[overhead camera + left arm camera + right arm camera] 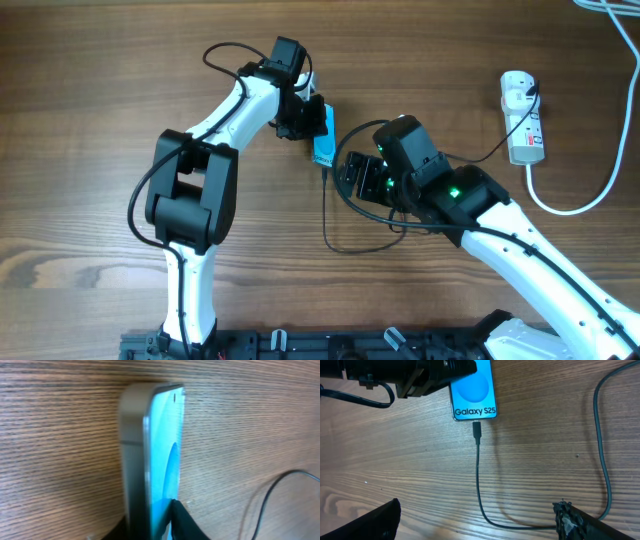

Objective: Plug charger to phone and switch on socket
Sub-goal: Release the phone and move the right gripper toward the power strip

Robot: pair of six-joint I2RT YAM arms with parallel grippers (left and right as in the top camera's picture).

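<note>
**Turquoise phone being released, charger tip at its lower edge**

The phone (472, 390) sits near the middle of the wooden table (90, 70), its white strip reading Galaxy S25. The left gripper (312, 122) is releasing it at the upper end, with its fingers (187, 522) opening. The charger (478, 475) is a thin black cable, and its small tip touches the middle of the phone's lower edge. Whether the tip is fully seated cannot be told. The right gripper (476, 522) hovers near that cable, fingers spread wide and holding nothing. The socket (522, 118) lies well apart at the table's right side, with a thick white cable (590, 200) looping from it.
</note>
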